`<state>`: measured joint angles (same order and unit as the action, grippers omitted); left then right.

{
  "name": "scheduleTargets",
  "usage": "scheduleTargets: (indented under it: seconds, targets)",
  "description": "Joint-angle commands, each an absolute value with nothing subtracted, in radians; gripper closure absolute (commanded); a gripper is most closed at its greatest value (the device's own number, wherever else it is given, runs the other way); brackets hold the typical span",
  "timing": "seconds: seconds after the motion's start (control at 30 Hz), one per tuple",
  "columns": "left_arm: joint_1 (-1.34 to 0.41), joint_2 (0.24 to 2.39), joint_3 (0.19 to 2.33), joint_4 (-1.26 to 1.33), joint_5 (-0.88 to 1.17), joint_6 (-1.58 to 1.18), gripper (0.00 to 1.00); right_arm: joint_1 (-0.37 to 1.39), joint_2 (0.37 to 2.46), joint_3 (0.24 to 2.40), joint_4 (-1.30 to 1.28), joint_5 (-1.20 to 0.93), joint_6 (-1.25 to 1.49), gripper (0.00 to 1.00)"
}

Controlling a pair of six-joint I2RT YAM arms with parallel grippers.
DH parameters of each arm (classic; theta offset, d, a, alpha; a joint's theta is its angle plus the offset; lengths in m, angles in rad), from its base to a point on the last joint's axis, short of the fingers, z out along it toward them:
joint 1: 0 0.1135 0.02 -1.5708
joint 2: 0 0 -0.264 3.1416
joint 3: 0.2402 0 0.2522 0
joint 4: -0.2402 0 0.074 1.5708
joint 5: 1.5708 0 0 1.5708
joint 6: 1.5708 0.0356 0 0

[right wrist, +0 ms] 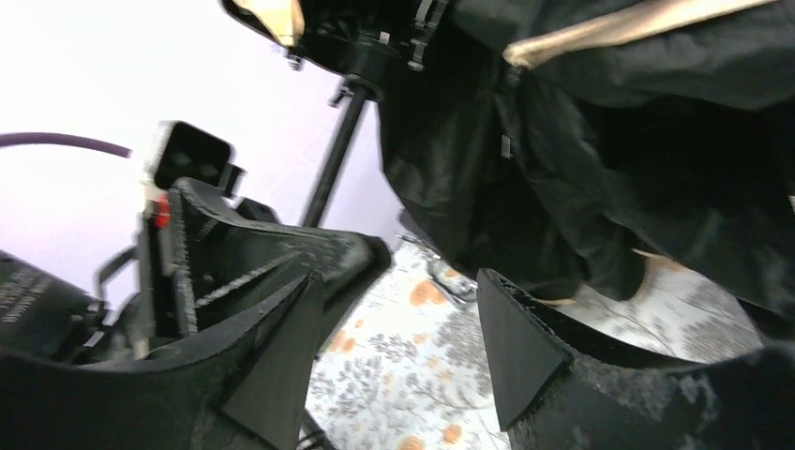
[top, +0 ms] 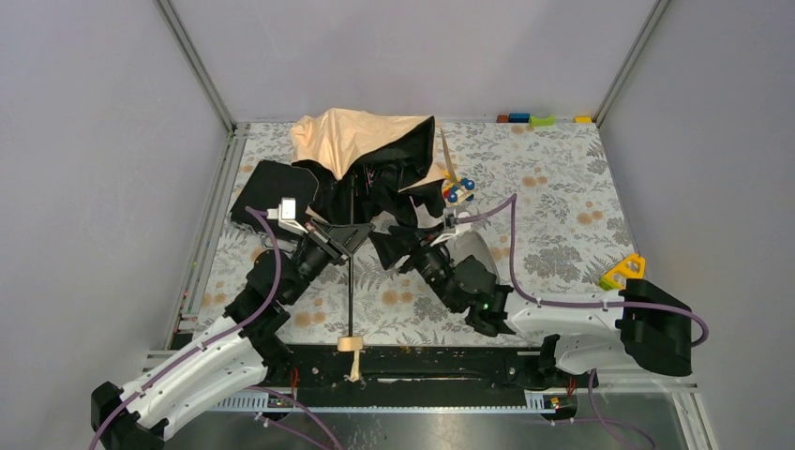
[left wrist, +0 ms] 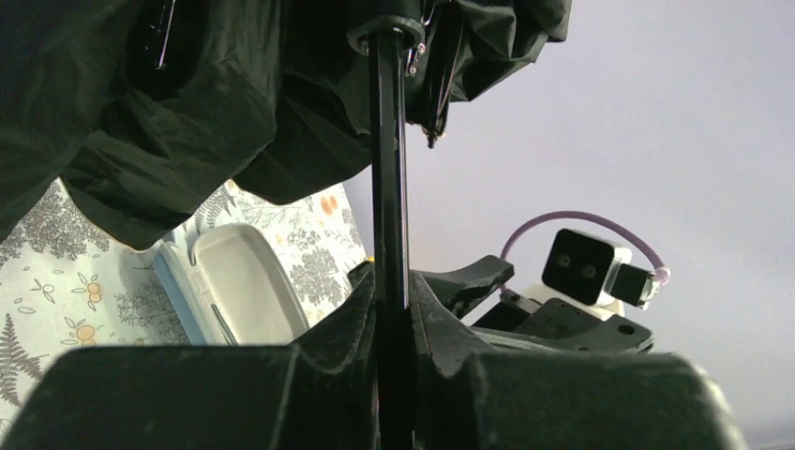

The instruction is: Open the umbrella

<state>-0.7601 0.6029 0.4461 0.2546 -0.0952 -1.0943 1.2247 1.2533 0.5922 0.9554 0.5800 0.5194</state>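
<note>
Squarely inside left pincer, umbrella shaft.

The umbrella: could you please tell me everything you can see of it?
The umbrella is only partly open: its crumpled canopy, peach-tan outside and black beneath, slumps at the far side of the floral table. A thin dark shaft runs to a cream knob handle at the near edge. The left gripper clamps the shaft.

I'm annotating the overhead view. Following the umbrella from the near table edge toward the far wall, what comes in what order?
Nearest first: cream knob handle → dark shaft → left gripper, clamped on that shaft → peach-tan canopy.
</note>
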Motion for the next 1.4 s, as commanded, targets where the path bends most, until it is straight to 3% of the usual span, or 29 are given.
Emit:
scheduleTargets:
  seconds: [0.0,0.5,0.8,0.97,1.37]
  targets:
    - [-0.758,0.556,0.457,0.425,-0.061,-1.117,1.00,1.196,1.313,0.715,1.099,0.496,0.526,0.34]
    - [-0.757,0.512,0.471,0.430,-0.011,-1.141,1.00,1.141,1.558,0.922,1.245,0.542,0.633,0.34]
    - [-0.758,0.520,0.485,0.420,-0.010,-1.123,1.00,1.140,1.627,0.983,1.244,0.634,0.579,0.44]
    - [-0.758,0.521,0.482,0.421,-0.012,-1.123,1.00,1.140,1.644,1.005,1.272,0.631,0.532,0.45]
    - [-0.757,0.519,0.483,0.423,-0.007,-1.129,1.00,1.127,1.599,0.929,1.348,0.546,0.568,0.28]
